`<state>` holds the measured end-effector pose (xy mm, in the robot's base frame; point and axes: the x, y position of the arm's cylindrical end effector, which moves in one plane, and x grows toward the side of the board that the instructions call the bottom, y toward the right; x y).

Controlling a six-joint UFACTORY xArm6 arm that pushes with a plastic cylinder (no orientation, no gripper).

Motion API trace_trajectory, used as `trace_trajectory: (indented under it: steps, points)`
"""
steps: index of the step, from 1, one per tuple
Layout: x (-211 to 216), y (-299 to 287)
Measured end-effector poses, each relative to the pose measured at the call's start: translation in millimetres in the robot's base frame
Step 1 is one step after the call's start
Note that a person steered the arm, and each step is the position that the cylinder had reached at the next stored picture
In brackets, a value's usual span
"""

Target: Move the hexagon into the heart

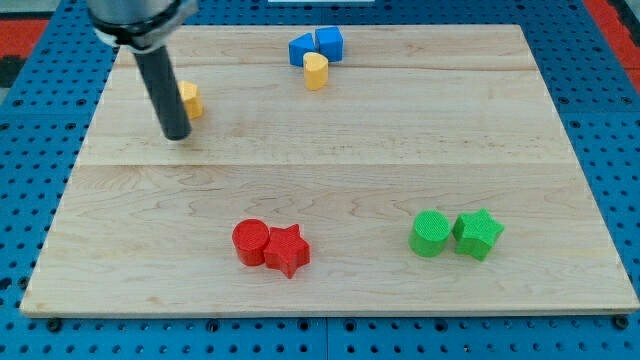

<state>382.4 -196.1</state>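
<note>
A yellow hexagon block [190, 100] lies near the view's upper left, partly hidden behind my rod. My tip [176, 134] rests on the board just below and left of it, close to or touching it. A yellow heart block [316, 71] lies at the view's top middle, to the right of the hexagon. It touches a blue block [303, 49] and a blue cube [329, 43] above it.
A red cylinder [251, 241] and a red star [287, 249] touch each other at the lower middle. A green cylinder [431, 233] and a green star [478, 234] sit together at the lower right. The wooden board [340, 160] ends on a blue pegboard.
</note>
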Motion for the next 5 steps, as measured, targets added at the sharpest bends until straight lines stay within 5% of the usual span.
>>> trace_trajectory:
  steps: [1,2,3,4,5]
  points:
    - [-60.8,-2.2]
    - [-52.8,88.7]
    - [-17.8,21.6]
    - [27.9,46.1]
    - [-1.5,89.2]
